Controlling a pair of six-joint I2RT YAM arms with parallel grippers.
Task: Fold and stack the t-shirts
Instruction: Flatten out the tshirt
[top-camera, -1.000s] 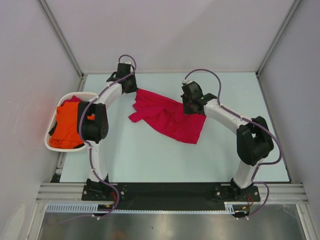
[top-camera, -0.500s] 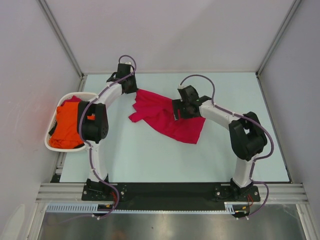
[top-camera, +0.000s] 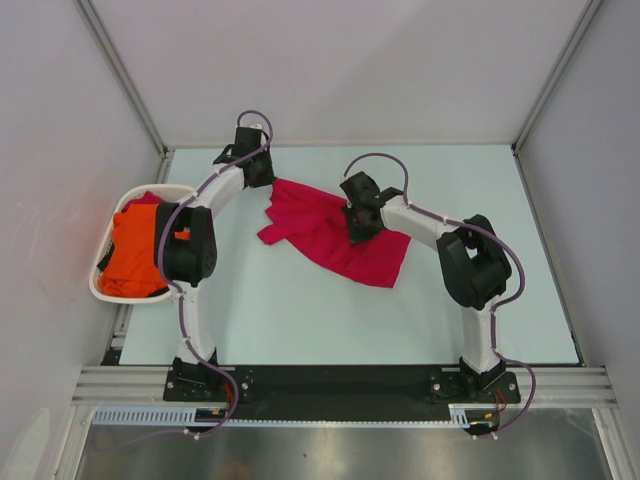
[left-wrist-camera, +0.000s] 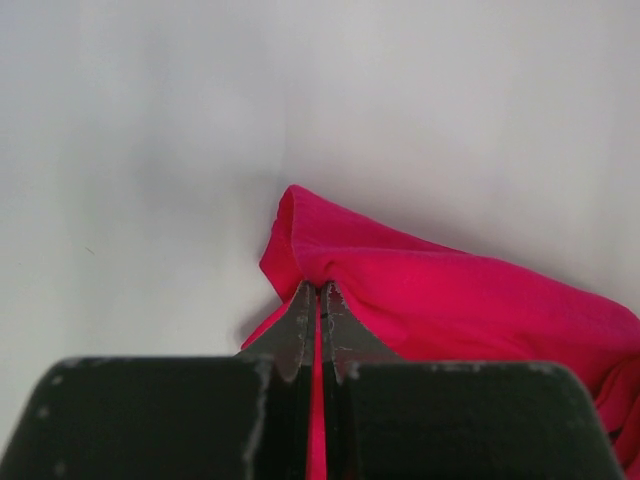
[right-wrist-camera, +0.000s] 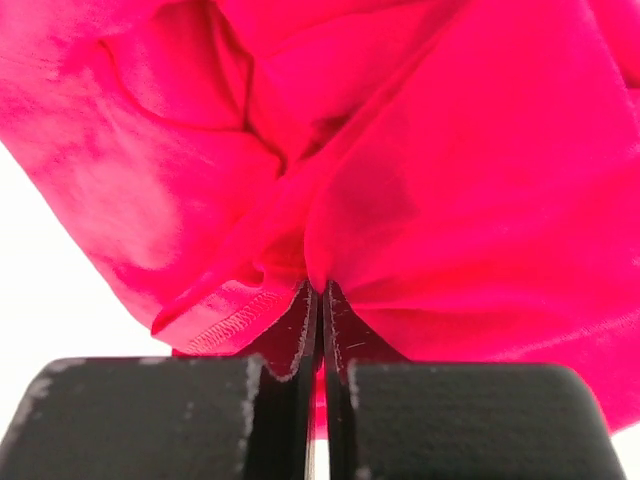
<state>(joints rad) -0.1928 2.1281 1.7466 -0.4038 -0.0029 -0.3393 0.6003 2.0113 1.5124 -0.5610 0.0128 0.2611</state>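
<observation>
The crimson t-shirt (top-camera: 325, 240) lies crumpled on the pale table, stretched between both arms. My left gripper (top-camera: 268, 180) pinches its far left corner, jaws shut on a fold of red cloth (left-wrist-camera: 400, 290). My right gripper (top-camera: 353, 222) is shut on cloth near the shirt's middle, with bunched fabric and a stitched hem (right-wrist-camera: 230, 320) just ahead of its tips. The orange t-shirt (top-camera: 130, 250) lies bundled in the white basket (top-camera: 105, 290) at the left.
The basket hangs at the table's left edge beside the left arm's elbow (top-camera: 185, 245). Grey walls enclose the table on three sides. The black mounting rail (top-camera: 330, 380) runs along the near edge.
The right gripper came down to the shirt, slid left toward its middle and shut on cloth there. The left arm held still.
</observation>
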